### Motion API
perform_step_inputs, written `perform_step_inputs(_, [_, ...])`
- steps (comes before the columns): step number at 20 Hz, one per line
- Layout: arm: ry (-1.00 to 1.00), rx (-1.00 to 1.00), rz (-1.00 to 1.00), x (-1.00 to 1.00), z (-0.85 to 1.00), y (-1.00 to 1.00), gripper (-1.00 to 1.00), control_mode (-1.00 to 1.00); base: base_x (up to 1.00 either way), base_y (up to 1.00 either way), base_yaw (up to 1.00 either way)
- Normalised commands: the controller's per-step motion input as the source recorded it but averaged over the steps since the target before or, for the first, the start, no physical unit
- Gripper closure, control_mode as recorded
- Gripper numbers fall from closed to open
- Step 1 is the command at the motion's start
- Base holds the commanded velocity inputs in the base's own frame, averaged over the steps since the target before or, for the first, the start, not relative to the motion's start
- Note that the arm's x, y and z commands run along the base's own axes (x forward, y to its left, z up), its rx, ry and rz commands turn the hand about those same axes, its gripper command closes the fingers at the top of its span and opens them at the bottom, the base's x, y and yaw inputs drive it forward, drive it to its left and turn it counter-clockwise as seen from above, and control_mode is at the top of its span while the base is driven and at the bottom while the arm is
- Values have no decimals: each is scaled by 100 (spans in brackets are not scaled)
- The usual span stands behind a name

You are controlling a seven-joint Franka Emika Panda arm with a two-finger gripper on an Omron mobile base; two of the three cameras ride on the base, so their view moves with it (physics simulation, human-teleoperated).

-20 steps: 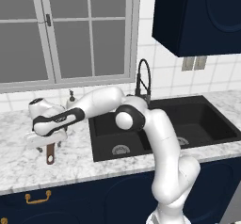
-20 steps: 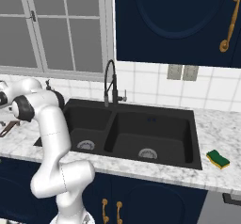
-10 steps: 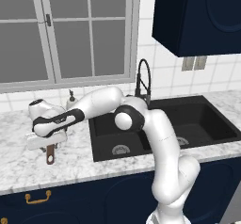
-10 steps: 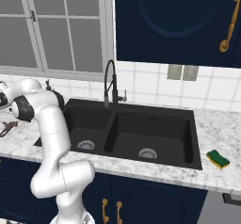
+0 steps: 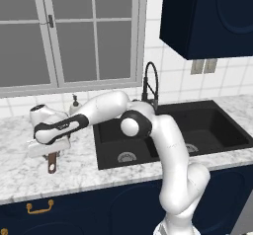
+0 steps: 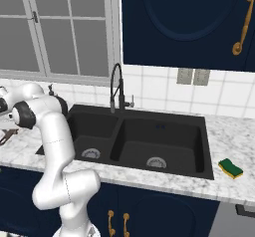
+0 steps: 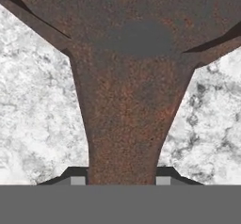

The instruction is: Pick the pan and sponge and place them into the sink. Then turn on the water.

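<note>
From the left base view, the white arm reaches out toward nine o'clock, across the speckled white marble counter (image 5: 20, 177), and its hand hangs low over the stone well to the left of the black rectangular double-basin sink (image 5: 173, 140). The two-finger gripper's tips peek out below the hand's white body here. Below it the long brown handle of the dark brown frying pan (image 5: 51, 164) pokes out toward six o'clock, the front edge of the counter, and the hole at its end is plain to see. So the pan's long axis runs front to back, with the round body tucked under the hand. The tall black gooseneck faucet (image 5: 149, 83) stands at the back rim of the sink, and both basins hold nothing but their round grey drains.

From the right base view, the arm bends off to nine o'clock and a sliver of the pan's brown handle (image 6: 7, 136) shows at the frame's left edge, on the counter left of the sink (image 6: 144, 141). The small yellow sponge with the dark green top (image 6: 230, 168) lies on the marble at about four o'clock from the sink, just beside its right rim, well apart from the pan.

In the hand view, the rusty brown handle (image 7: 124, 124) rises from six o'clock to twelve, widening where it meets the pan's body at the top. The two dark fingertips (image 7: 75, 175) press against its narrow part from either side, so the gripper (image 7: 121, 177) is closed tight on the handle. Marble shows on both flanks.
</note>
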Motion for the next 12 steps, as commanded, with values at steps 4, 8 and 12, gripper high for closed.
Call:
perform_step_inputs(4, [0,0,-19,-42,16,-16,100,-100,0,0,0])
perform_step_inputs(8, [0,0,-23,-39,35,-26,100,-100,0,0,0])
perform_step_inputs(12, [-4,0,-27,-29,35,-60,100,-100,0,0,0])
